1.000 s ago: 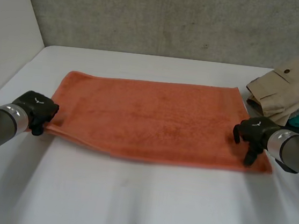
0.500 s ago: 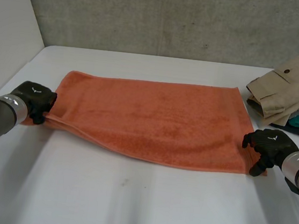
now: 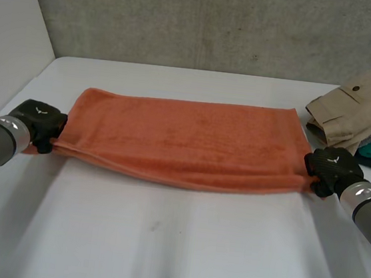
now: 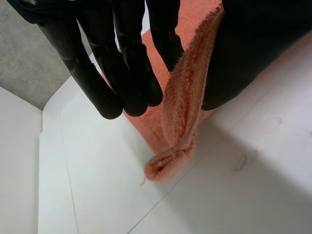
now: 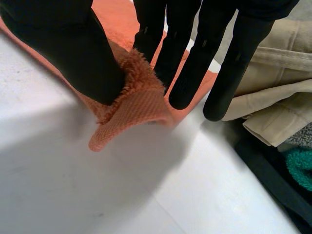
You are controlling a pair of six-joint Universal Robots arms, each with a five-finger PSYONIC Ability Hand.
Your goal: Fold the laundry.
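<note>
While orange towel (image 3: 185, 142) spans table (image 3: 173, 245), left hand (image 3: 39, 124) pinches its near-left corner, right hand (image 3: 329, 170) pinches near-right corner

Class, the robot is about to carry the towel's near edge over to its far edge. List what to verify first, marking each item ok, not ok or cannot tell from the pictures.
1. Left hand pinches the towel at its near left corner: ok.
2. Right hand pinches the near right corner: ok.
3. Both held corners are off the table: ok.
4. Middle of the near edge is off the table: cannot tell; it sags.
5. Far edge lies flat and straight: ok.
6. Clothes are out of the right hand's way: cannot tell; they lie close beside its fingers.
</note>
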